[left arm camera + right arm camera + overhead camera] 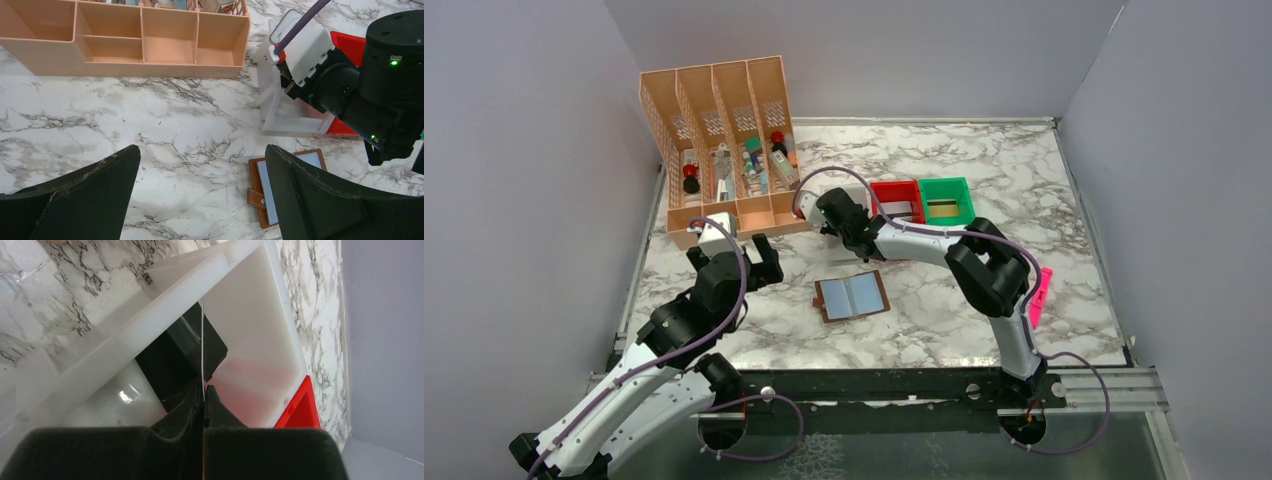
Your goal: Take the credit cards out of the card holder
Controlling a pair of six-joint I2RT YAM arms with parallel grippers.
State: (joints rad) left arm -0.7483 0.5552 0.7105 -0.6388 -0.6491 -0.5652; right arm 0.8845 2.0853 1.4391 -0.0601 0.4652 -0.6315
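Right pincer (204,390) is clenched on a credit card (202,350), seen edge-on as a thin pale line rising from between the pads; it hangs over the white bin (250,315), which sits at about twelve o'clock from the card holder (852,296). Gripped by one edge and upright, the card looks set to fall straight into the bin once the jaws part.

The card holder lies folded open and flat in the middle of the bench (944,320), grey-blue sleeves up, apart from both pincers; lying face-up like that, its pockets can be reached from above; whether more cards sit in those sleeves I can't tell.

Left pincer (202,152) is released, jaws spread wide, hovering over bare marble at about ten o'clock from the holder and touching nothing; my read is that it stands by, near enough to pin the leather down for another pull. The red bin (896,190) stands at one o'clock from the holder.
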